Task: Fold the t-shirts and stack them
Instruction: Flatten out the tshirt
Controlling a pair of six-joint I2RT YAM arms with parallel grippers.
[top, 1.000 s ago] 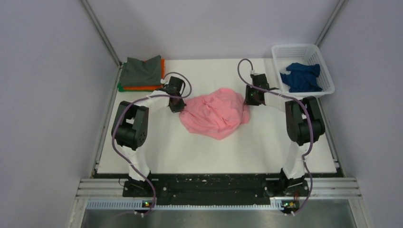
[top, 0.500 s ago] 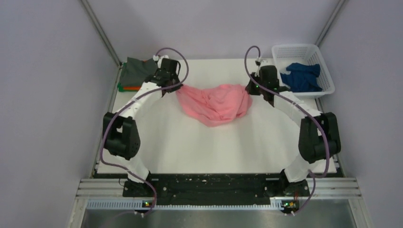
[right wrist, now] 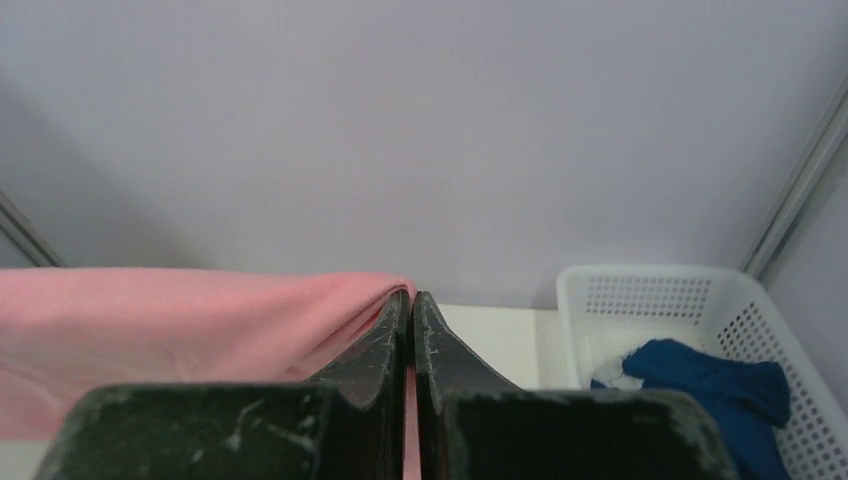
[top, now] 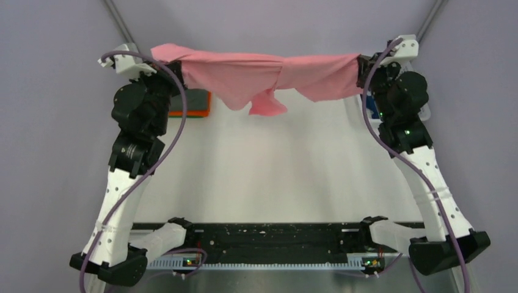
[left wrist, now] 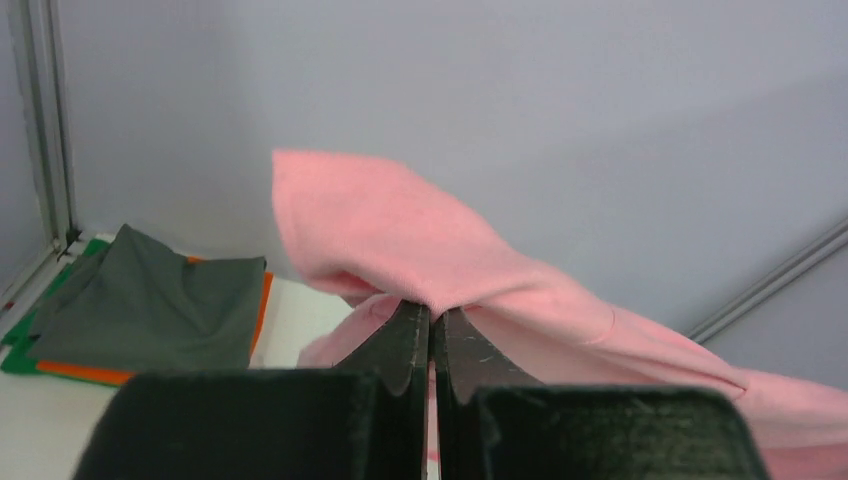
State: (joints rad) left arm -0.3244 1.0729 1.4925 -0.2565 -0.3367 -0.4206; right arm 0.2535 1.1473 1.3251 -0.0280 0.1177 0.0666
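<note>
Left end effector [left wrist: 432, 312] is pinching one end of the pink t-shirt [top: 269, 73], jaws tight on the cloth, and the right end effector [right wrist: 411, 295] is clamping the other end. Together they're holding it stretched high above the tabletop's [top: 275, 165] far edge, middle sagging. This looks like the spreading step. Next calls for lowering it flat and even before folding it for the folded stack [left wrist: 150, 310] at the far left corner.

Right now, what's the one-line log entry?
left gripper: shut on pink t-shirt | right gripper: same shirt | shirt: stretched aloft between them | navy t-shirt: in basket
</note>
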